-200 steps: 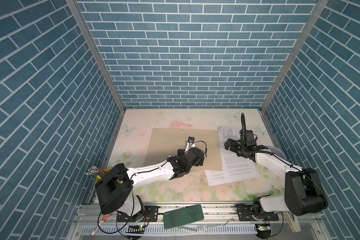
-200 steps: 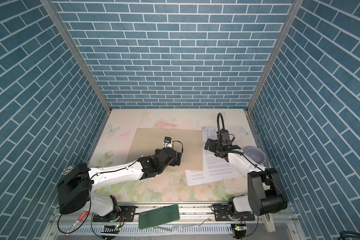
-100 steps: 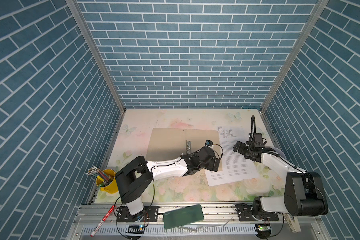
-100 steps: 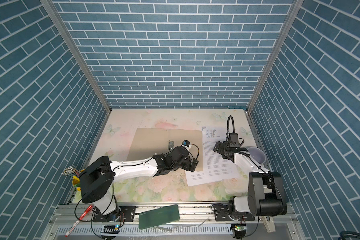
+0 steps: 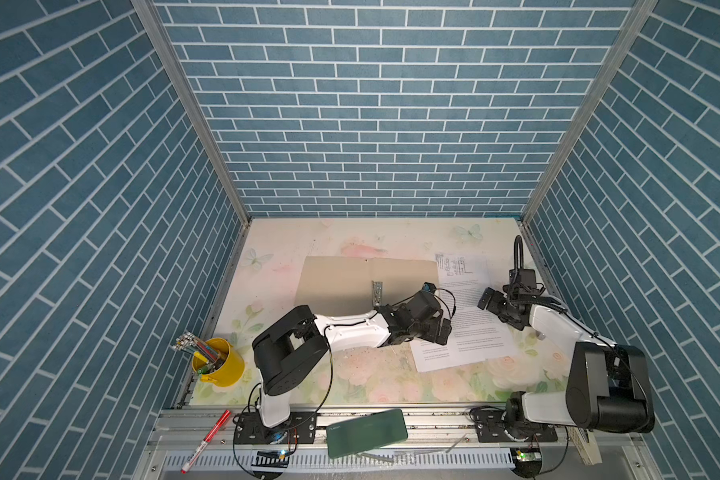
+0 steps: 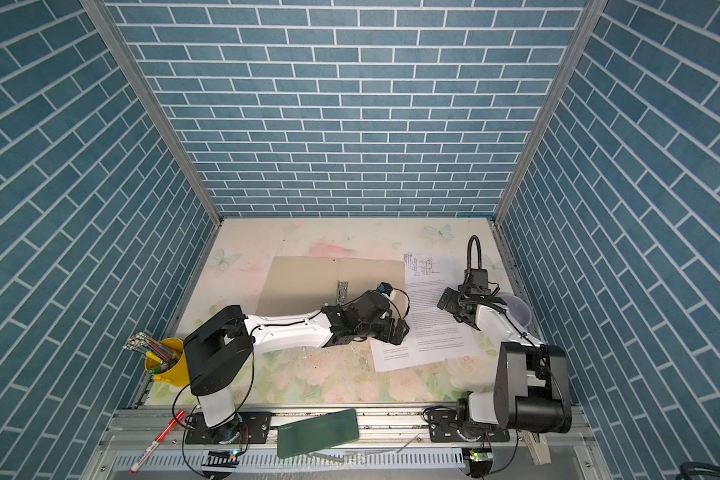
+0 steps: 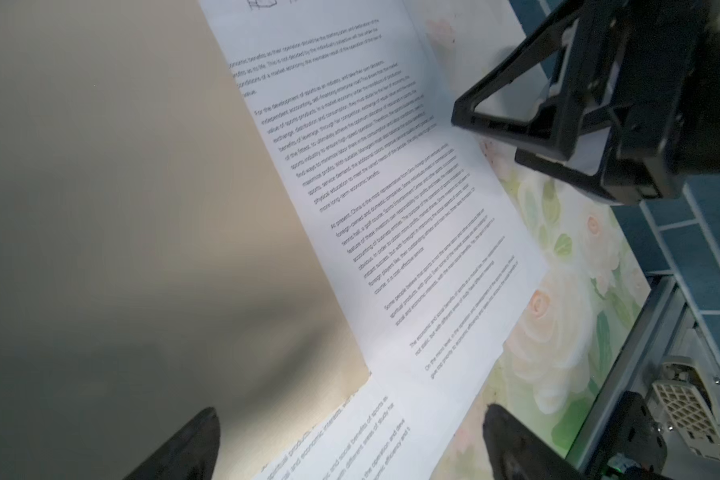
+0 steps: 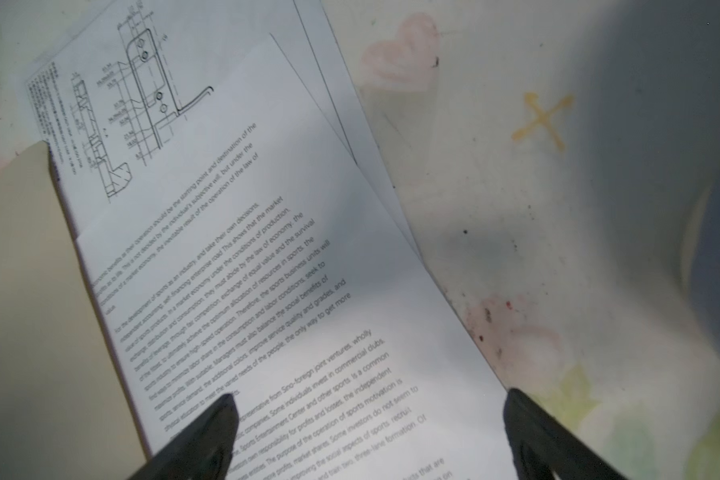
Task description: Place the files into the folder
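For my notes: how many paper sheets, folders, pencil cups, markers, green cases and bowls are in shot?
Paper sheets: 3
Tan folder: 1
Yellow pencil cup: 1
Red marker: 1
Dark green case: 1
Pale bowl: 1
Total: 8

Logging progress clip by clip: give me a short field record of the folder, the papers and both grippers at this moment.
folder: plain tan cardboard, open flat, metal clip on spine
files: three white printed paper sheets, fanned at folder's right edge, not inside
left gripper: open, over folder's near right corner
right gripper: open, over files, holding nothing
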Robot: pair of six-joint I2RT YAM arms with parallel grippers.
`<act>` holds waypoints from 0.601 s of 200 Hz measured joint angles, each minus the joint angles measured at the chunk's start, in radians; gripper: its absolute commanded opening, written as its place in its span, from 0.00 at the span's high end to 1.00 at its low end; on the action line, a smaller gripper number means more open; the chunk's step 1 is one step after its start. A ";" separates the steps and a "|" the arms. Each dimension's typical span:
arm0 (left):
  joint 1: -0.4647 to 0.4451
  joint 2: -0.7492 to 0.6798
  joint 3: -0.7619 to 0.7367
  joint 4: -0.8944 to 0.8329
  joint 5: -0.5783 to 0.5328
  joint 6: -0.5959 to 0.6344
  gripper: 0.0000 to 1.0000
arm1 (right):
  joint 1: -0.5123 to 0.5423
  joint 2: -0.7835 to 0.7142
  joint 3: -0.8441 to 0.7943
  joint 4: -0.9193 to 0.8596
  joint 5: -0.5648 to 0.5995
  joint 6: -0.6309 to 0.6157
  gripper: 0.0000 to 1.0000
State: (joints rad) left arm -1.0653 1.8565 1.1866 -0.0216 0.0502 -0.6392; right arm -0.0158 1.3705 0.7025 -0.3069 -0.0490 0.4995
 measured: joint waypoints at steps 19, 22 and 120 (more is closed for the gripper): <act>0.012 0.005 0.005 0.005 0.005 -0.007 0.00 | -0.012 0.008 0.000 -0.024 -0.001 -0.003 0.01; 0.014 0.006 0.004 0.007 0.009 -0.010 0.00 | -0.013 0.009 0.000 -0.028 -0.001 -0.003 0.01; 0.128 0.055 0.005 0.035 0.091 -0.013 0.00 | -0.038 0.050 0.004 -0.123 -0.007 0.001 0.01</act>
State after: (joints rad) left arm -0.9371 1.9114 1.1912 0.0132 0.1413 -0.6521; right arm -0.0536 1.4208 0.7067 -0.4301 -0.0559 0.5003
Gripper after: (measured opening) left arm 0.996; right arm 0.989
